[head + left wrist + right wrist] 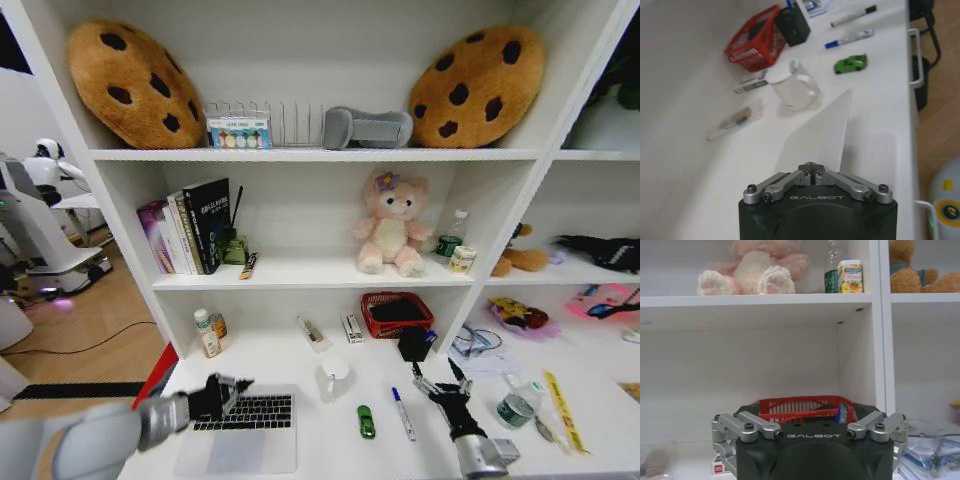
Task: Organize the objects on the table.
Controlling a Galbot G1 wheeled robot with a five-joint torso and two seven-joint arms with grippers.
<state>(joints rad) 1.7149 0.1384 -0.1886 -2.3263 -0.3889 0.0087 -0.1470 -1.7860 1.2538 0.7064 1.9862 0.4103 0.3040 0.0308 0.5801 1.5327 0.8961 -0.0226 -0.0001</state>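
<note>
An open silver laptop (245, 425) lies at the front left of the white table (335, 450). My left gripper (230, 390) is shut on the top edge of its thin lid (827, 132), which stands raised. A green toy car (366, 421) and a blue-capped marker (403, 413) lie to the laptop's right. The left wrist view shows the car (850, 63), that marker (850, 38), a black-capped marker (852, 16) and the black pen cup (793, 27). My right gripper (445, 388) hovers open just in front of the pen cup (415, 343).
A white mug (335, 375) stands behind the laptop. A red basket (397, 313) sits by the back wall. Small bottles (208, 333) stand at the far left. A water bottle (515, 408), yellow ruler (563, 410) and papers (478, 345) crowd the right.
</note>
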